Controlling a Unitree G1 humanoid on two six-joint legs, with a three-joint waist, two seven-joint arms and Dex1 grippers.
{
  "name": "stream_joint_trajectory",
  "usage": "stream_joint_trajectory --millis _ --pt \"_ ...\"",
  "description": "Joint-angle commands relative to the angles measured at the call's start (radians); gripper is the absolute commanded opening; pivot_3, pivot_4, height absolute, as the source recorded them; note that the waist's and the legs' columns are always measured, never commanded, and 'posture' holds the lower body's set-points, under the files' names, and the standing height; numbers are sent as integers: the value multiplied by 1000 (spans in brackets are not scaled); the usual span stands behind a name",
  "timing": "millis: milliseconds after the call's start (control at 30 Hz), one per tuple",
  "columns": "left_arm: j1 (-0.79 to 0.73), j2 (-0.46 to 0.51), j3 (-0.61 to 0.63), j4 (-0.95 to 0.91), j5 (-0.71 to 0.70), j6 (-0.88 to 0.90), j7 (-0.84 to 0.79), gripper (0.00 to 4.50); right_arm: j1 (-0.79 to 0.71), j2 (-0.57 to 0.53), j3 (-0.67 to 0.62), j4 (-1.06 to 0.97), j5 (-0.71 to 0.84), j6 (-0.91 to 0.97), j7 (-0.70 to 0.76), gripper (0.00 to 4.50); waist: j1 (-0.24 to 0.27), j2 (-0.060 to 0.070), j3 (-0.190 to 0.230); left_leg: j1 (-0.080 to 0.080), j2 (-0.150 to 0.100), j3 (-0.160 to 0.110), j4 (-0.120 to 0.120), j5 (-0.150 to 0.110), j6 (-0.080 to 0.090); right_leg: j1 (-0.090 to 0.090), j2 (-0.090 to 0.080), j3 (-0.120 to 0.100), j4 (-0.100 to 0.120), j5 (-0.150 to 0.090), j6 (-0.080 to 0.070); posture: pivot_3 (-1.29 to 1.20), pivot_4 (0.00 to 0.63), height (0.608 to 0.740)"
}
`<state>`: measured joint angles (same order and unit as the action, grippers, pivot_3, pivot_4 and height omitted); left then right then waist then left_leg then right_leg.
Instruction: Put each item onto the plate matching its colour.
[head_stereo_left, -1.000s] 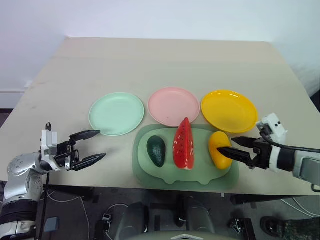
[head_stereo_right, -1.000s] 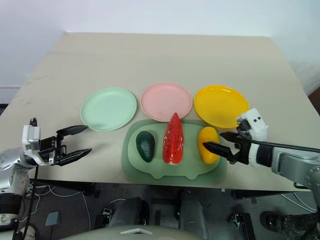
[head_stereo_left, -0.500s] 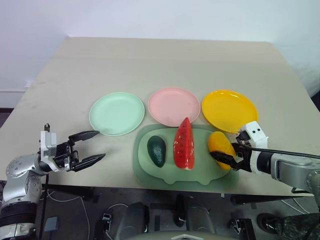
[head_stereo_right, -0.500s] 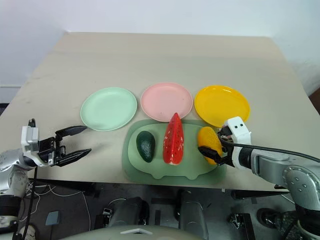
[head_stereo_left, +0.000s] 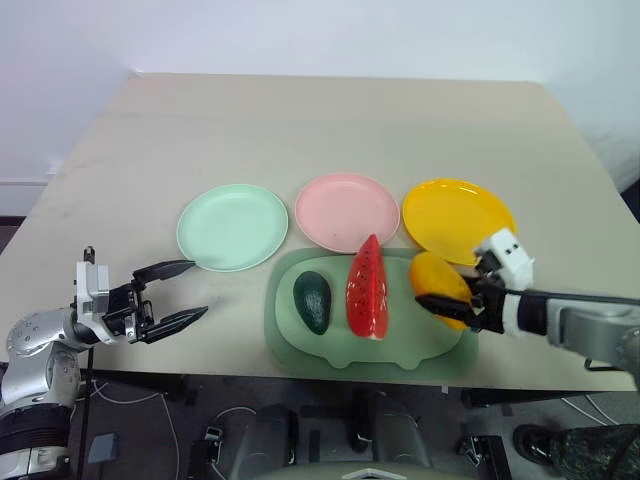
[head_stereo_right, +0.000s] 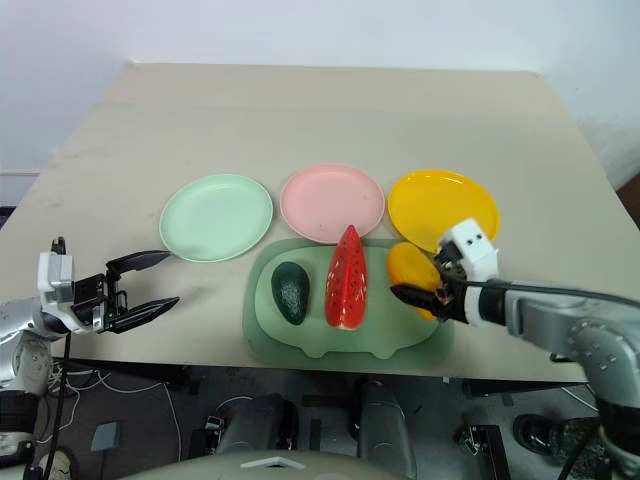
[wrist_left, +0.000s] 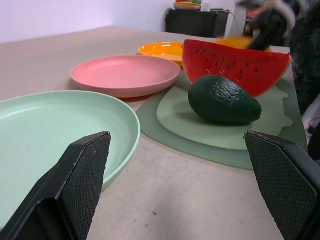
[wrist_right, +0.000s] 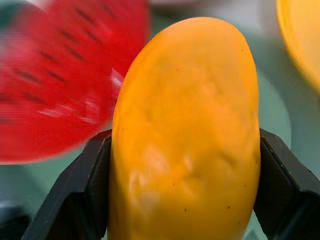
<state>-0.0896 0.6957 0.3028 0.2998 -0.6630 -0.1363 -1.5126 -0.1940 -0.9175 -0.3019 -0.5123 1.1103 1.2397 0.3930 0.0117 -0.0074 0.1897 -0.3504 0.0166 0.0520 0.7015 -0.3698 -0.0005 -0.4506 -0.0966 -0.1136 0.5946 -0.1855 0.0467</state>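
The mango (head_stereo_left: 437, 285) sits squeezed in the right claw (head_stereo_left: 448, 303), over the right end of the green mat (head_stereo_left: 400, 350), just near of the yellow plate (head_stereo_left: 458, 218). The watermelon (head_stereo_left: 367, 288) and avocado (head_stereo_left: 313, 300) lie on the mat. The left claw (head_stereo_left: 172, 295) hangs spread wide, empty, at the near left of the surface (head_stereo_left: 300, 130), by the green plate (head_stereo_left: 232, 226).

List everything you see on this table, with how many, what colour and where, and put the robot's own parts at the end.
table: one, beige, under everything
plates: three, mint green, pink, yellow-orange, in a row from left to right
mat: one, dull green, in front of the plates
avocado: one, dark green, on the mat's left part
watermelon wedge: one, red with black seeds, mid mat
mango: one, yellow-orange, over the mat's right part, gripped
left hand: open, near the table's front left edge
right hand: shut on the mango
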Motion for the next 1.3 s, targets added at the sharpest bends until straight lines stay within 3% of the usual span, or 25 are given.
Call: stream_joint_trajectory --millis 33,333,633,667,733,833,933,1100,1200,1300 --pt "-7 1 27 2 0 -9 -8 4500 -124 5 -35 117 -7 -40 30 3188 -2 -1 0 0 0 0 0 0 0 0 0 0 0 0 0 0 150 736" --pt "-23 -8 28 25 15 -22 -17 4500 -381 111 215 510 -440 -242 -52 3188 0 -1 -1 -7 -2 3 0 0 0 -9 0 0 2 1 0 0 150 736" --pt "-16 -22 35 34 24 -40 -16 4500 -451 161 271 661 -612 -312 6 3188 -2 -1 -1 -8 -1 4 0 0 0 -10 0 0 2 1 0 0 150 736" --pt "-17 -23 35 36 25 -43 -16 4500 -454 159 275 665 -622 -316 21 3917 -2 -1 -1 -7 -1 3 0 0 0 -10 0 0 2 1 0 0 150 736" --pt "-21 -25 34 42 27 -48 -15 4500 -463 151 280 669 -635 -316 58 4453 -2 -1 -1 -7 -1 3 0 0 0 -10 0 0 2 1 0 0 150 736" --pt "-28 -27 32 51 29 -52 -16 4500 -481 126 289 663 -655 -309 119 4485 -2 -1 -1 -7 -1 3 0 0 0 -10 0 0 3 1 0 0 150 736" --pt "-37 -28 30 61 32 -56 -18 4500 -509 78 310 643 -676 -343 222 4485 -3 -1 -1 -7 -1 3 0 0 0 -10 0 0 3 1 0 0 150 736" --pt "-63 -23 28 96 38 -64 -32 4500 -589 -32 359 573 -676 -581 610 4485 -3 0 0 -7 -1 3 0 0 0 -10 0 0 3 1 0 0 150 736" --pt "-78 -22 26 114 42 -69 -46 4500 -642 -101 450 553 -701 -738 928 4485 -7 0 0 -7 -1 3 0 0 0 -10 1 0 3 1 0 0 150 736" --pt "-93 -23 25 131 47 -75 -55 4500 -709 -106 525 551 -737 -856 1136 4485 -8 -1 -1 -6 -1 3 1 0 0 -8 1 0 2 1 0 0 150 736"
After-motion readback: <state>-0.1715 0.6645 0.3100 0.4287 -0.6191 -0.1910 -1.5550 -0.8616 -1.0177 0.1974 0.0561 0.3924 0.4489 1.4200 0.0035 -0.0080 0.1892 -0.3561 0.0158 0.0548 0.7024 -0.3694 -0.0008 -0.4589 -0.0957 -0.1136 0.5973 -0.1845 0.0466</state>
